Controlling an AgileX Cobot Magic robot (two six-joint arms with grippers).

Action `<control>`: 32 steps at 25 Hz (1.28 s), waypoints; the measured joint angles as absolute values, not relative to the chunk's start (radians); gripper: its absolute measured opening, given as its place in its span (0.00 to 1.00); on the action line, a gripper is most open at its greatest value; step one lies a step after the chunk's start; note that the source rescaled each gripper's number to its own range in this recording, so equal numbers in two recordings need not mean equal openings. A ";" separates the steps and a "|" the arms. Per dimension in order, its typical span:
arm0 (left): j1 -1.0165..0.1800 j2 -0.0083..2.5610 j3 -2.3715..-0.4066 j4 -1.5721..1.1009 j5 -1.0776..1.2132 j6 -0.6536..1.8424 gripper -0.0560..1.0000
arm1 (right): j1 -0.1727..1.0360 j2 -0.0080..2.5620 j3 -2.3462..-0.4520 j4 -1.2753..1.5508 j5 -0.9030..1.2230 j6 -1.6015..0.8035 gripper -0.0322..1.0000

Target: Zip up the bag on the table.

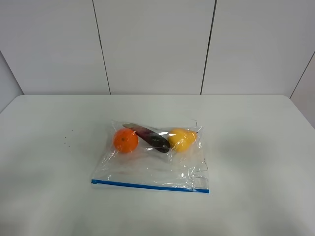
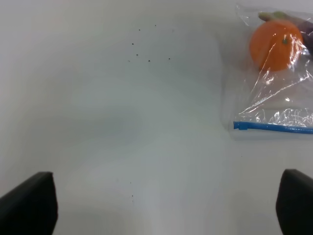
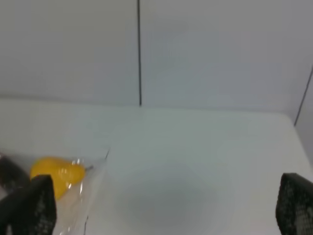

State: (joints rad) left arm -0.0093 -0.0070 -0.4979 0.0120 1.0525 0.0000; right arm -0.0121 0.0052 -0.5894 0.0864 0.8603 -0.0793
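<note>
The clear, crinkly rectangular plastic zip bag [image 1: 152, 160] lies flat near the middle of the white matte counter [image 1: 256, 162], its blue zipper strip [image 1: 147, 186] along the edge nearest the high camera. Through the plastic, at the far end of the bag, sit a round orange [image 1: 125, 140], a dark purple eggplant [image 1: 150, 137] and a yellow pear [image 1: 182, 139] in a row, the eggplant lying aslant between the other two and touching the pear.

The counter is plain, with rounded far corners and a few tiny dark specks [image 1: 66, 142] left of the bag. Behind it stands a pale grey panelled wall [image 1: 152, 44] with thin dark seams.

Neither arm appears in the high view. The left wrist view shows the orange, one end of the blue strip [image 2: 271, 128] and the specks [image 2: 142, 51] beyond the left gripper [image 2: 166, 205], whose dark fingers [image 2: 29, 203] stand wide apart over bare counter, holding nothing. The right wrist view alone shows the right gripper [image 3: 166, 208], its fingers [image 3: 29, 205] likewise spread wide and empty, with the pear [image 3: 56, 174] near one of them and the wall behind.
</note>
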 joint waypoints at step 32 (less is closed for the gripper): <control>-0.009 -0.007 -0.498 0.012 1.053 0.000 1.00 | -0.012 -0.004 -0.505 0.019 1.011 -0.009 1.00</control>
